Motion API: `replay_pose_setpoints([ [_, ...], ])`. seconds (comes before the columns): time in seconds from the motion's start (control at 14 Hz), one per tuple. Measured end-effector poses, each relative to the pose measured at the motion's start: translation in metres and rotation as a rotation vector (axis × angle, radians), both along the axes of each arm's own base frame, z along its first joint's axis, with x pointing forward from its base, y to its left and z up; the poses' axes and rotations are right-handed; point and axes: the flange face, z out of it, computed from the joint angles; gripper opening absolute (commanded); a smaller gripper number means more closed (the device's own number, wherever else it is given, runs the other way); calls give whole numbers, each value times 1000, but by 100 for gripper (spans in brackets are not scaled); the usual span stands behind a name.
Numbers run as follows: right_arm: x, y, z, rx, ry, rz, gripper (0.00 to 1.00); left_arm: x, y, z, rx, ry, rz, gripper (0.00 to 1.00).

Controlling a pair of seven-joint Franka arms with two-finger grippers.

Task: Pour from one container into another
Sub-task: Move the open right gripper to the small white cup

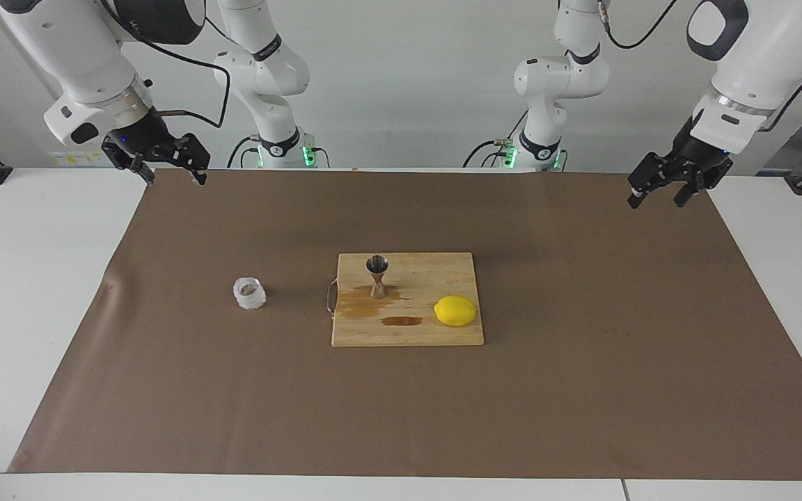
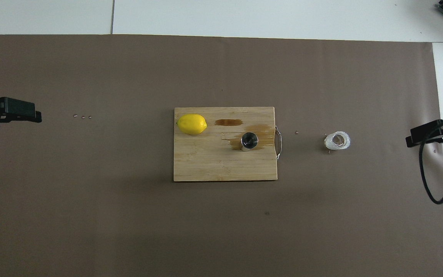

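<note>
The squat clear faceted glass cup (image 1: 249,293) is seen on the brown mat beside the wooden board (image 1: 443,334), where the hourglass steel jigger (image 1: 377,276) stands amid stains; left gripper (image 1: 667,188) and right gripper (image 1: 167,167) are raised, released, empty; whether pouring is done cannot be told.

So the white tabletop (image 1: 39,292) is wearing a big brown paper sheet (image 1: 582,390) over most of it. Sitting right on the paper: a wooden cutting board (image 1: 408,335) in the middle and a bumpy glass cup (image 1: 249,293) beside it, toward the right arm's end. A few tiny specks (image 2: 82,116) are lying toward the left arm's end.
</note>
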Motion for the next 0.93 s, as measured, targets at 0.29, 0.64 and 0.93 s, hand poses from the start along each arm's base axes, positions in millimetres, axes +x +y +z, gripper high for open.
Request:
replay_pose_setpoints([
  [0.29,3,-9,-20,47,-109,542,100,-10,2,16,29,36,-62,100],
  [0.64,3,-17,-94,54,-247,1071,100,-25,-5,33,67,36,-86,100],
  [0.93,10,-31,-182,255,-346,1234,100,-29,-4,29,68,43,-84,100],
])
